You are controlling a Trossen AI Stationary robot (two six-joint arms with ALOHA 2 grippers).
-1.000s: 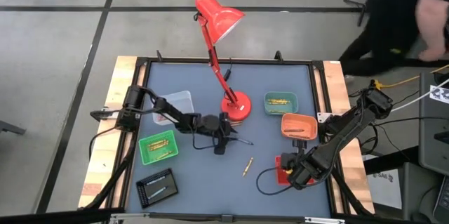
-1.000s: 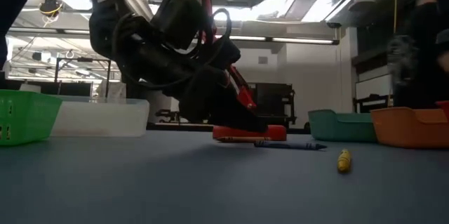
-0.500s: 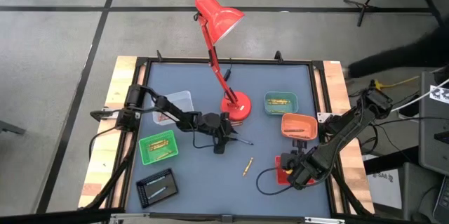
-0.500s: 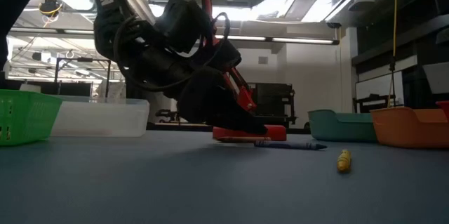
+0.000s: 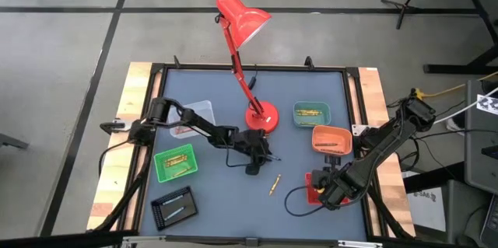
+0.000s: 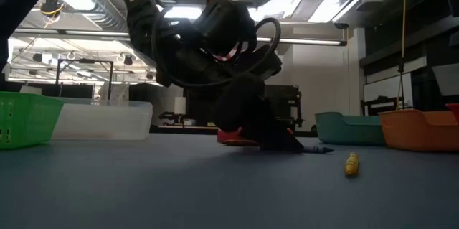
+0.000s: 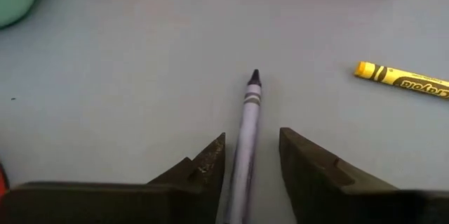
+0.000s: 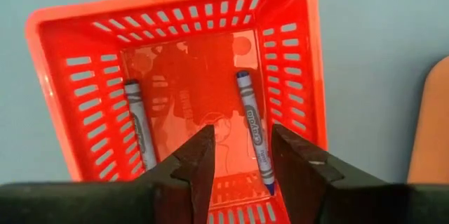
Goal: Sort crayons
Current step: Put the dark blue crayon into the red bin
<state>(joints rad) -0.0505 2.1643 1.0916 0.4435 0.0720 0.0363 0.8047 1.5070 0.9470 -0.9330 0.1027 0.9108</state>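
A blue-purple crayon [image 7: 247, 122] lies flat on the blue table mat, just right of the red lamp's base. My left gripper [image 7: 252, 140] is low over it and open, one finger on each side of the crayon, with a gap on both sides. A yellow crayon [image 5: 275, 184] lies loose on the mat a little nearer. My right gripper [image 8: 242, 136] hangs open above the red basket [image 8: 295, 55] at the near right. Two crayons lie on the basket's floor, one [image 8: 254, 129] below the fingers and one [image 8: 140, 122] by the wall.
The red lamp [image 5: 261, 120] stands mid-table, right behind my left gripper. Around it are a clear tray [image 5: 194, 116], a green basket [image 5: 175, 162], a black tray [image 5: 173, 207], a teal tray [image 5: 311, 113] and an orange tray [image 5: 331, 139]. A black cable loops by the red basket.
My left gripper has gone toward the table's right and near edges, along the mat to the blue-purple crayon, and now stands in front of it in the low view. The crayons on the mat have not moved. A person at the far right has left the view.
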